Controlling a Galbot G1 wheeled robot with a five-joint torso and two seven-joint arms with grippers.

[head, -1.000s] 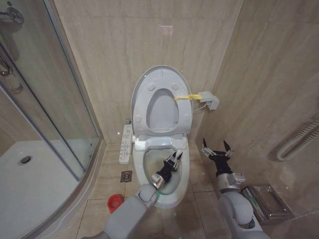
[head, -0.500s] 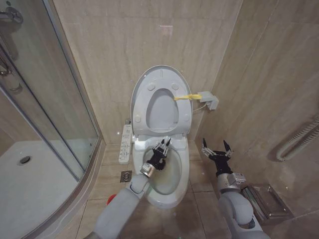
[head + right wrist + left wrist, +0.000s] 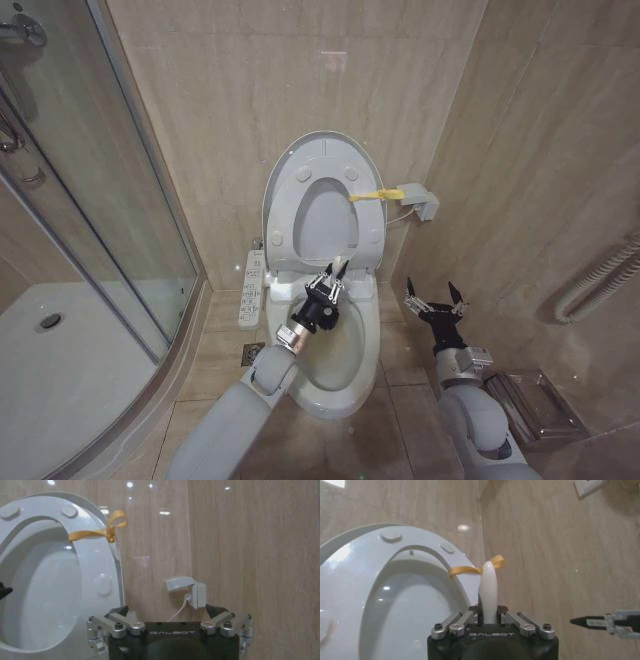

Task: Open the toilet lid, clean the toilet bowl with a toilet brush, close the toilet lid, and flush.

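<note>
The toilet lid and the ring seat both stand raised against the back wall, and a yellow strap hangs at their right edge. Below them the toilet bowl lies uncovered. My left gripper hovers over the back of the bowl, shut on the toilet brush's thin white handle. The handle's end points up toward the seat, and the bristle head is hidden. My right gripper hangs open and empty to the right of the bowl, seen closer as the right gripper.
A glass shower enclosure and white shower tray take up the left. A white strip and a floor drain lie left of the bowl. A wall box, a hose and a metal tray sit right.
My left gripper has risen with the brush from the middle of the bowl to its back, near the raised seat. The right arm has stayed still.
</note>
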